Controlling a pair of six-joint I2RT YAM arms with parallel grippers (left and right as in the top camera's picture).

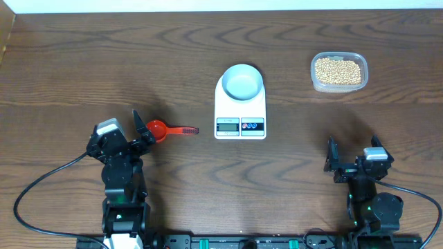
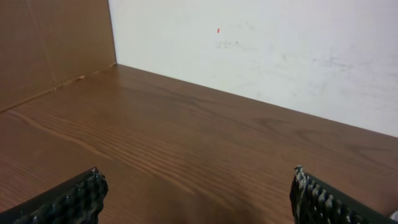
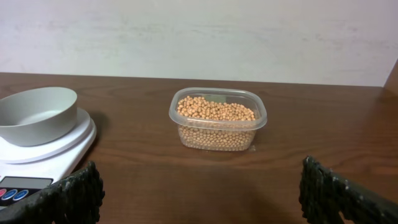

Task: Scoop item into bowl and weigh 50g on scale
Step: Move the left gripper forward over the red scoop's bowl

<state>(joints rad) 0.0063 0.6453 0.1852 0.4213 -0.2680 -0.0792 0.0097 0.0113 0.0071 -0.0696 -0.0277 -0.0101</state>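
Small round tan-yellow beans (image 1: 338,70) fill a clear plastic tub (image 1: 313,75) at upper right; the pale blue-white bowl (image 1: 242,81) sits on the white digital scale (image 1: 240,111) at centre, a red plastic scoop (image 1: 166,130) just left of it. The left gripper (image 2: 198,190) and right gripper (image 3: 199,186) both gape released, holding nothing

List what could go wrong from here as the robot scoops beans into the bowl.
The red scoop lies flat beside the open left tool; a grasp might push it away. The beans sit in a tub to the right of the scale, so a loaded scoop could spill on its way to the bowl. The bowl rests on the scale; a knock might shift it.
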